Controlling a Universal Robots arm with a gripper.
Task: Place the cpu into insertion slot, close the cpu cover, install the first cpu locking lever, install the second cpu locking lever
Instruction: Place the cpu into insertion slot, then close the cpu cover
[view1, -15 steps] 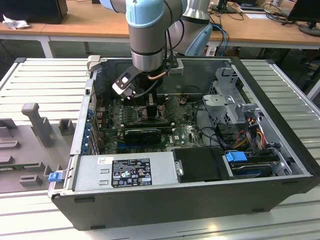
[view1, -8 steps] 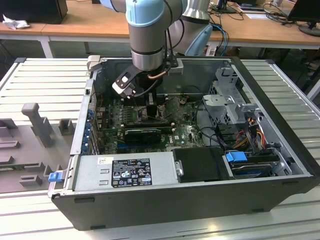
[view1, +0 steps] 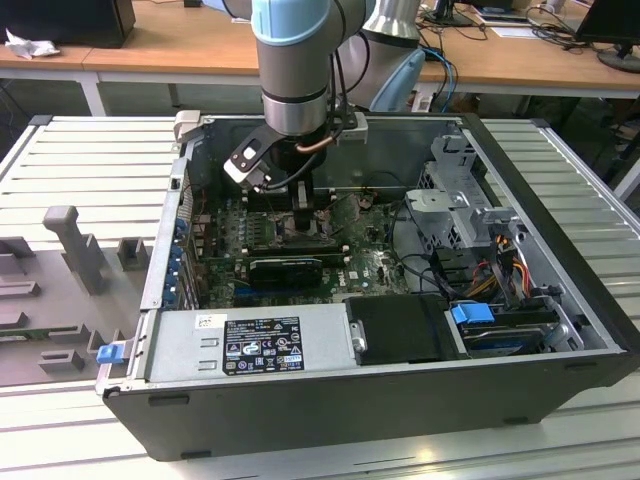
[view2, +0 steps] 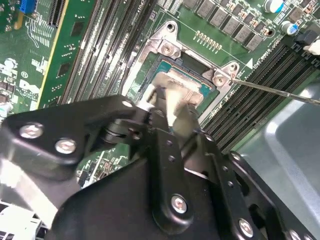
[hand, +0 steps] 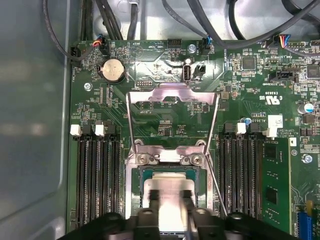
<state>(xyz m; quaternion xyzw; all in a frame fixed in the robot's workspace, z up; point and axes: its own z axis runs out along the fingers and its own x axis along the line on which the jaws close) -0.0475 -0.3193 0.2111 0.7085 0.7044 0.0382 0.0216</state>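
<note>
My gripper (hand: 169, 197): half open over cpu (hand: 167, 184), at slot (hand: 172, 172); cover (hand: 172, 95) raised. Keep it level, edges square, no force.

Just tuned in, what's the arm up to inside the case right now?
The gripper is down at the insertion slot, half open over the cpu. Whether the chip is fully seated I cannot tell. The cpu cover stands flipped open, so nothing is closed or latched yet.

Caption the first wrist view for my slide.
Pincer at the cpu over the insertion slot, cpu cover standing open.
</note>
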